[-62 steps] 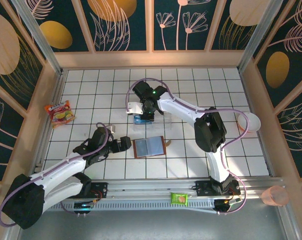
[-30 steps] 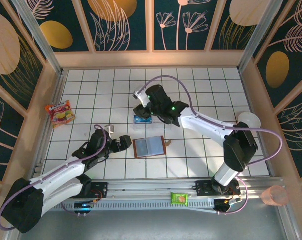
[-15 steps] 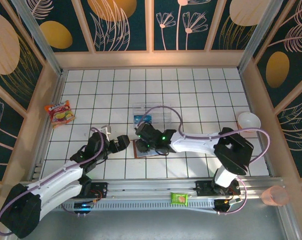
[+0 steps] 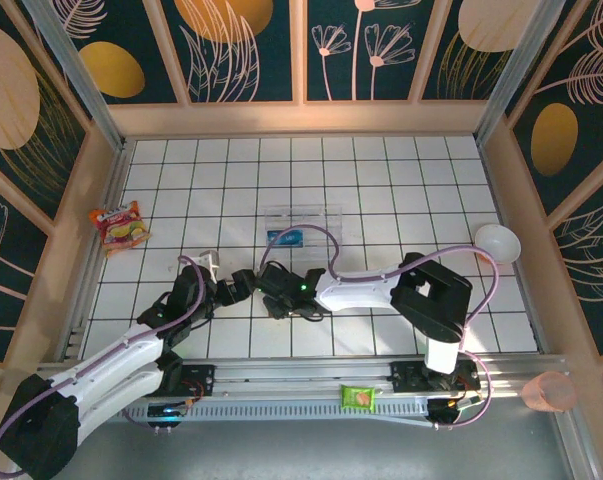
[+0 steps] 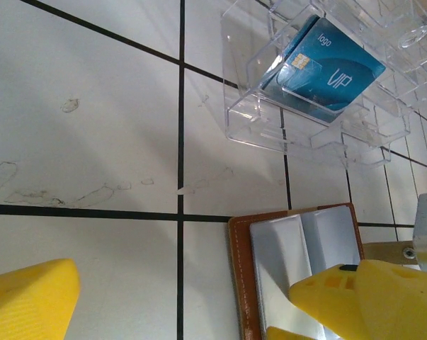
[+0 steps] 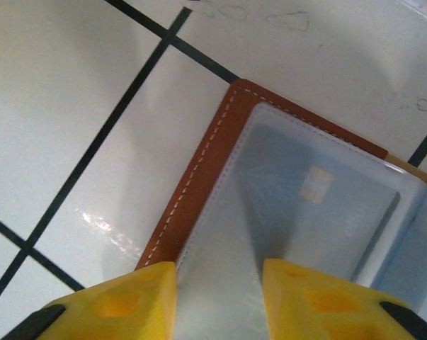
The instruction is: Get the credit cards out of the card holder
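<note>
At 12 o'clock of the holder (image 6: 199, 170), box (image 5: 255, 120) with one card (image 5: 326, 67); second card (image 6: 319, 205) still sleeved; your left gripper (image 5: 192, 297), right gripper (image 6: 220, 297) agape.

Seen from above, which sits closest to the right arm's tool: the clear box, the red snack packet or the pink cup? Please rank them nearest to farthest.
From the right tool:
1. Clear box, just beyond it, mid-table.
2. Red snack packet, at the left edge.
3. Pink cup, outside the near right corner.
</note>
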Robot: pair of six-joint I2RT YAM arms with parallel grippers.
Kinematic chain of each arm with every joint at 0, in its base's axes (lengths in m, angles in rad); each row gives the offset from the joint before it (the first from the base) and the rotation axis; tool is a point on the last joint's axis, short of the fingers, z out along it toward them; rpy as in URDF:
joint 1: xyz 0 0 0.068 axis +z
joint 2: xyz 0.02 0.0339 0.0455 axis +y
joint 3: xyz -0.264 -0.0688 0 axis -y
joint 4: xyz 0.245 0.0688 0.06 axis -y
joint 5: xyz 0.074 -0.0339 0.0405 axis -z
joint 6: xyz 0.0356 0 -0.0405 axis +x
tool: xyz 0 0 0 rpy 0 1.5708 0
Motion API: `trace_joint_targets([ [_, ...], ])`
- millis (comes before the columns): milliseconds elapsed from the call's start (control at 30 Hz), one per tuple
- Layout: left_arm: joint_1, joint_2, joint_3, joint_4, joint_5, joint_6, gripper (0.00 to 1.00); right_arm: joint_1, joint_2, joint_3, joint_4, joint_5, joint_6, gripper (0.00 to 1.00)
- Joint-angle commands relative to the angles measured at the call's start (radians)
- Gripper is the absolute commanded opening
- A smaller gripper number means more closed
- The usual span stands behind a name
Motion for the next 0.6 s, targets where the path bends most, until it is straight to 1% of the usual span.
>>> trace_joint_targets([
  [0,0.007,0.003,-0.002,-0.008,0.0,0.013,0.98,0.008,0.031,0.019,-0.062,0.037,0.032,0.29],
  [100,0.008,0.015,0.006,-0.009,0.009,0.028,0.94,0.01,0.03,0.012,-0.052,0.028,0.048,0.13],
  [167,0.007,0.024,0.01,-0.005,0.021,0.035,0.91,0.009,0.018,-0.001,-0.03,0.023,0.056,0.07],
  [233,0.008,0.034,0.014,0.004,0.043,0.045,0.86,0.006,-0.003,-0.011,-0.005,0.014,0.064,0.01],
  [333,0.006,0.057,0.023,0.028,0.089,0.062,0.73,-0.005,-0.045,-0.038,0.049,-0.008,0.088,0.0],
  [533,0.001,0.149,0.026,0.113,0.179,0.057,0.39,-0.052,-0.144,-0.116,0.135,-0.074,0.193,0.0],
  [567,-0.003,0.164,0.026,0.13,0.187,0.052,0.37,-0.059,-0.161,-0.129,0.146,-0.084,0.21,0.0],
])
